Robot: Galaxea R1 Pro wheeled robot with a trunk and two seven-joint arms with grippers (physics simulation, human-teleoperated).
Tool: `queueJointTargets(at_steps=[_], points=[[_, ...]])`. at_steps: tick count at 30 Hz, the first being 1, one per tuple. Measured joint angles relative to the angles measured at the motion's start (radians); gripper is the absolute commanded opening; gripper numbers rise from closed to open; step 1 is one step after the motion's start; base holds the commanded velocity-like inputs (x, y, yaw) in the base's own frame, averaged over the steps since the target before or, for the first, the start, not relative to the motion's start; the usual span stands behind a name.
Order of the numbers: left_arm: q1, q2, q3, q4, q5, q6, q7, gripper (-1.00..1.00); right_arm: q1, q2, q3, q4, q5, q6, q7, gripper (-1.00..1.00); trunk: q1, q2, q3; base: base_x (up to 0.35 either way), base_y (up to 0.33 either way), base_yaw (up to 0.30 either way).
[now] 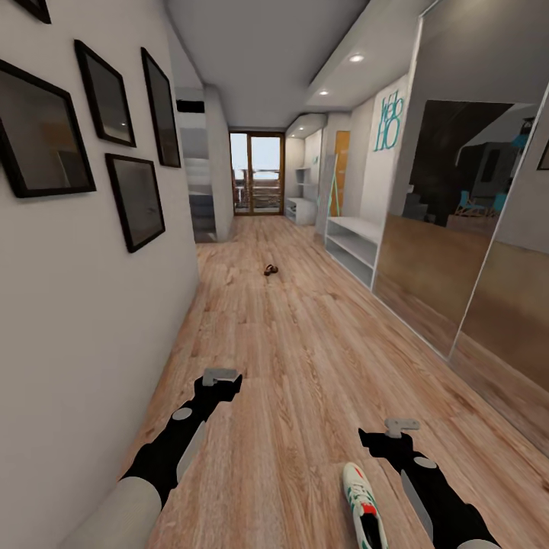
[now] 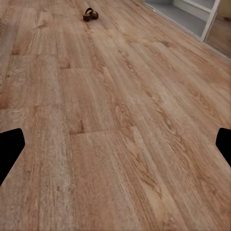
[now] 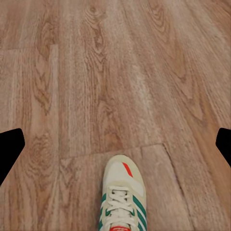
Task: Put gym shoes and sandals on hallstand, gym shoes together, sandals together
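Near floor, right: 1 gym shoe (image 1: 363, 503) lying on corridor floor (image 1: 290, 366), just left of right gripper (image 1: 401, 427)
Far centre: sandal (image 1: 271, 269) on floor
Right wall, far: hallstand (image 1: 352, 242)
Left gripper (image 1: 220, 376): spread, empty
Right gripper: spread, empty, above floor

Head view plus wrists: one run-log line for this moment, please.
gym shoe on corridor floor beside right end effector | sandal far ahead | hallstand right wall | both end effectors open, empty
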Motion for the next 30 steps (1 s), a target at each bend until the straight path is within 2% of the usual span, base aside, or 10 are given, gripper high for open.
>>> queueJointTargets(at_steps=[25, 30], points=[[0.0, 0.0, 0.003, -0.001, 0.001, -0.001, 0.0, 1.0, 0.0, 0.002, 0.0, -0.002, -0.002, 0.002, -0.002, 1.0, 0.0, 0.0, 0.0, 0.004, 0.005, 0.0], [-0.001, -0.001, -0.024, -0.009, 0.001, 0.002, -0.001, 1.0, 0.0, 0.005, 0.002, 0.0, -0.002, 0.003, -0.004, 1.0, 0.0, 0.0, 0.0, 0.0, 0.0, 0.0]])
